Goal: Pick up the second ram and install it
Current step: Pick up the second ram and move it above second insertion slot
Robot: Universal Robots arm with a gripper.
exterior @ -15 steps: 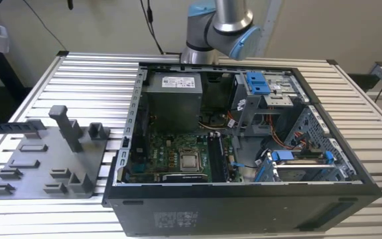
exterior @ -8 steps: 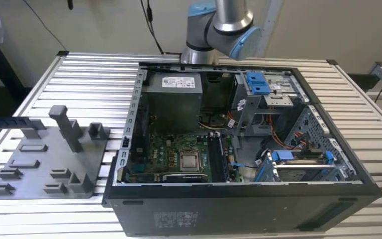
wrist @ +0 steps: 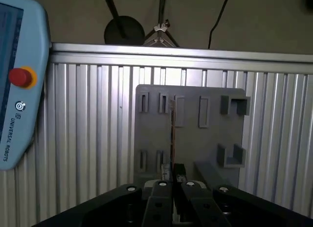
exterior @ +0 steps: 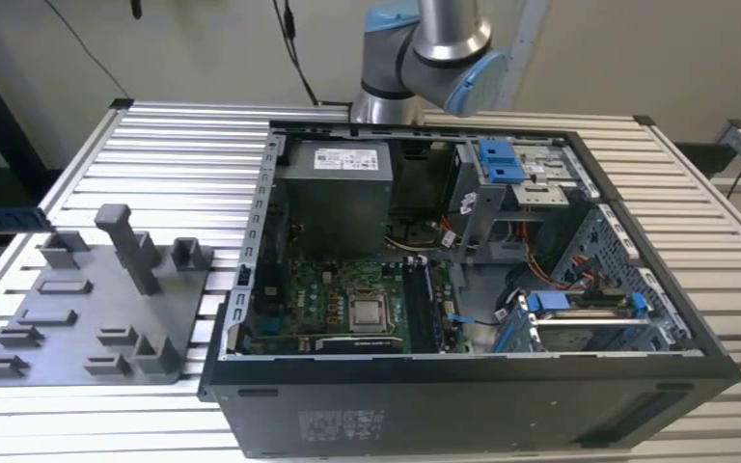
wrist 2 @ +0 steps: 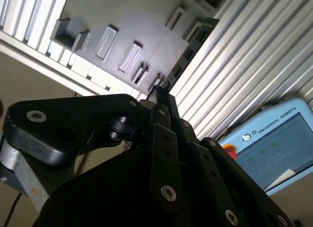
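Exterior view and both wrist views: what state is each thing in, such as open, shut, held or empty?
claw: shut on the second ram, as far as the first wrist view shows.
second ram: held edge-on in the claw, lifted off the grey tray.
grey tray: lying flat, its slots look empty.
computer case: on its side, cover off, insides open.

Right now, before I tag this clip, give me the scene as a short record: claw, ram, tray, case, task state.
claw: shut on the second ram, raised above the grey tray in the first wrist view
second ram: seen edge-on, sticking out from between the fingers, clear of the tray
grey tray: on the slatted table, at the exterior view's left of the case
computer case: lying open, motherboard exposed
task state: ram in the claw, not yet installed
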